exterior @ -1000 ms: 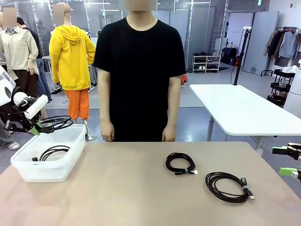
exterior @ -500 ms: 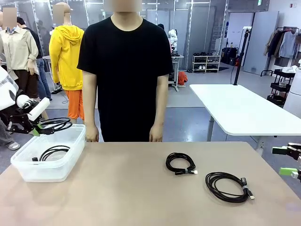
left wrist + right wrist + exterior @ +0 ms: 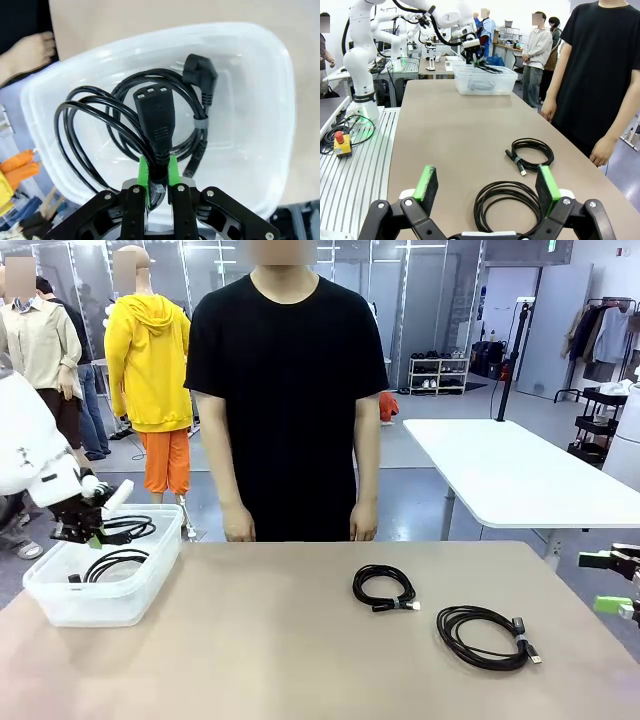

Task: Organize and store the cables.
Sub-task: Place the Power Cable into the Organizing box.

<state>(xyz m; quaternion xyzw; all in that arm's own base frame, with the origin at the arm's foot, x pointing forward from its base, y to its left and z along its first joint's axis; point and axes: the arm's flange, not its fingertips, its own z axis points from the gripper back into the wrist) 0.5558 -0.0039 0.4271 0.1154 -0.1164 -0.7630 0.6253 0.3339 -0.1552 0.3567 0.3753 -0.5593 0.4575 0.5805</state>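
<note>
My left gripper (image 3: 92, 536) is shut on a black cable (image 3: 127, 528), a coiled power cord hanging just above the clear plastic bin (image 3: 150, 585). In the left wrist view the green pads (image 3: 144, 170) pinch the cord right behind its block plug (image 3: 156, 112), with the bin (image 3: 272, 90) below. Another coiled cable (image 3: 113, 563) lies inside the bin. Two more coiled cables lie on the table, a small one (image 3: 383, 587) at centre right and a larger one (image 3: 485, 636) nearer the right edge. My right gripper (image 3: 612, 583) is open at the table's right edge, its fingers apart to the right of the larger coil (image 3: 507, 202).
A person in a black shirt (image 3: 290, 390) stands at the far side, hands hanging at the table edge. The bin sits at the table's left corner. A white table (image 3: 500, 470) stands behind on the right. The small coil (image 3: 530, 152) lies beyond the large one.
My left arm has turned and lowered, bringing the held coil closer over the bin. The person shifted sideways and back. The right gripper and the cables on the table have not moved.
</note>
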